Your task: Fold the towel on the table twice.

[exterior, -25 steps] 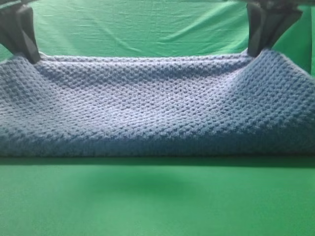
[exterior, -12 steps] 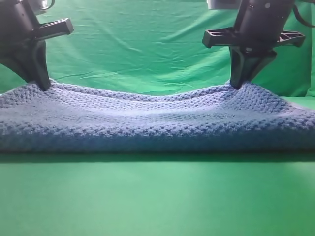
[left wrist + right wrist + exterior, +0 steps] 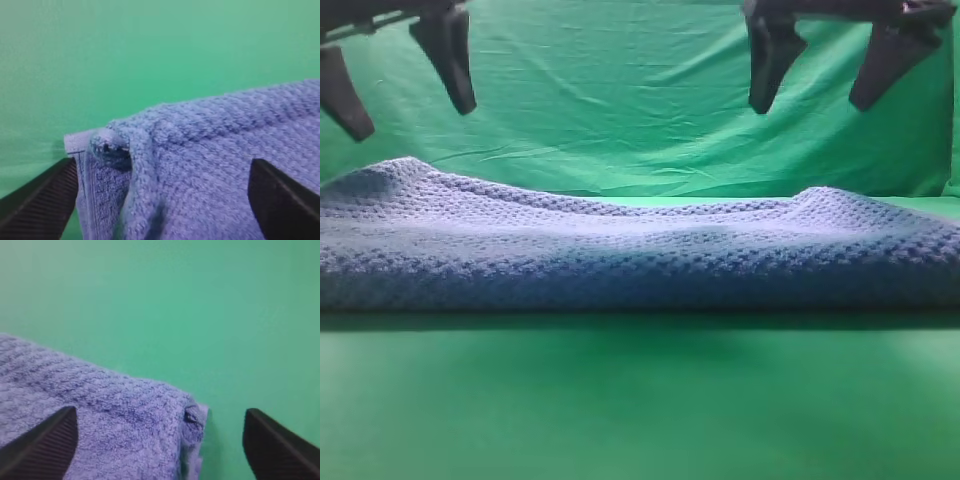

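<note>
Exterior high, count: 1 towel (image 3: 640,250), 2 hands, 1 desk (image 3: 640,410).
Exterior high, towel: blue-grey waffle-knit cloth lying across the green desk, doubled over, its folded edge toward the camera; 2 small peaks on its far edge, 1 under each hand.
Exterior high, left hand (image 3: 405,75): 2 dark tapered fingers spread wide, above the towel's left peak, touching nothing.
Exterior high, right hand (image 3: 825,70): fingers spread wide, above the towel's right peak, holding nothing.
Exterior high, backdrop (image 3: 620,90): wrinkled green cloth behind the desk.
Left wrist, towel (image 3: 210,165): bumpy corner with a thin pale hem curled over, lying between 2 ribbed dark fingers (image 3: 40,205), apart from both.
Right wrist, towel (image 3: 100,420): rumpled corner on smooth green desk (image 3: 200,305), between 2 spread fingers (image 3: 42,447), untouched.
</note>
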{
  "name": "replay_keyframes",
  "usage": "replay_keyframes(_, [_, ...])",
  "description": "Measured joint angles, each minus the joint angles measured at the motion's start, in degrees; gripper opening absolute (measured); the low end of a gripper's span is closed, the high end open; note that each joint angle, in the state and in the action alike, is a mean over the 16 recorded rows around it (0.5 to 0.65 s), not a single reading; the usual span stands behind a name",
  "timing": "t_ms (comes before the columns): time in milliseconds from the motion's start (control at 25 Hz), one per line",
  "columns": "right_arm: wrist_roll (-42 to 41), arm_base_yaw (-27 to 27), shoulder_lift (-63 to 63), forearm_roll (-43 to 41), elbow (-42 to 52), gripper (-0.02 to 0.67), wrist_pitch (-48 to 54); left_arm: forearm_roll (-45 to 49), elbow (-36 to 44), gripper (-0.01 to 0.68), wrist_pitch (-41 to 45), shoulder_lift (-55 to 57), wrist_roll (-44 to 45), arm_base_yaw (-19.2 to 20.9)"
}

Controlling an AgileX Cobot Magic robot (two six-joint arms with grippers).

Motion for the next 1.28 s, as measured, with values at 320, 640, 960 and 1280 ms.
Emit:
replay_keyframes(320, [0.12,-0.04,-15.43,0.38,0.00,0.266,8.96,0.01,-7.91,0.216,11.07,-8.85,1.50,0.05])
replay_keyframes(640, [-0.13,-0.04,-32.80,2.76,0.45,0.025,18.80,-3.87,-3.66,0.008,12.39,-25.88,6.74,0.07])
replay_keyframes(960, [-2.49,-0.04,-50.23,5.72,6.73,0.000,22.20,-8.62,11.96,0.000,8.92,-49.96,13.33,0.07])
replay_keyframes(1280, [-6.37,-0.04,-67.29,9.02,20.21,0.000,17.66,-10.53,28.86,0.000,5.23,-74.67,15.99,0.07])
